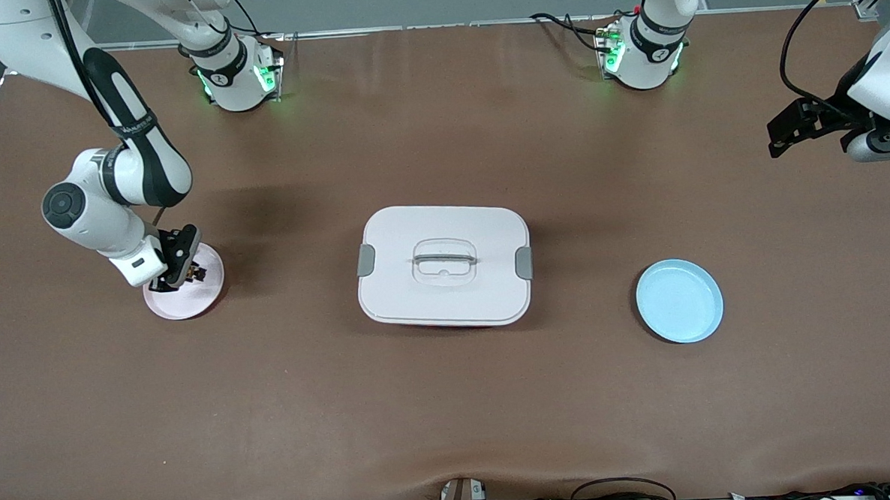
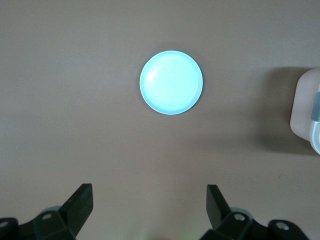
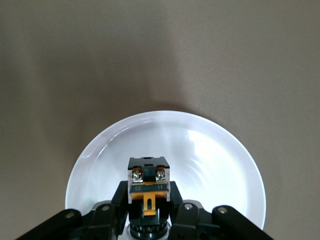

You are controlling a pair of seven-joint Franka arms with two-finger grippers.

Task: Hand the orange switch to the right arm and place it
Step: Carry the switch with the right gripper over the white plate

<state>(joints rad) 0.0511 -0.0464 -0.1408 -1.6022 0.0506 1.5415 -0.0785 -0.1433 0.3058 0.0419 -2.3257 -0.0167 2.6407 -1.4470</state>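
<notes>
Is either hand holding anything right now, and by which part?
The right hand grips the orange switch by its lower black body, orange end showing, over the pink plate. The left hand is open and empty, waiting.

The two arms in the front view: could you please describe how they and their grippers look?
Both are white jointed arms with dark grey round joint caps and black cables; their bases glow green. The right gripper and the left gripper are black, two-fingered, with silver screws showing.
</notes>
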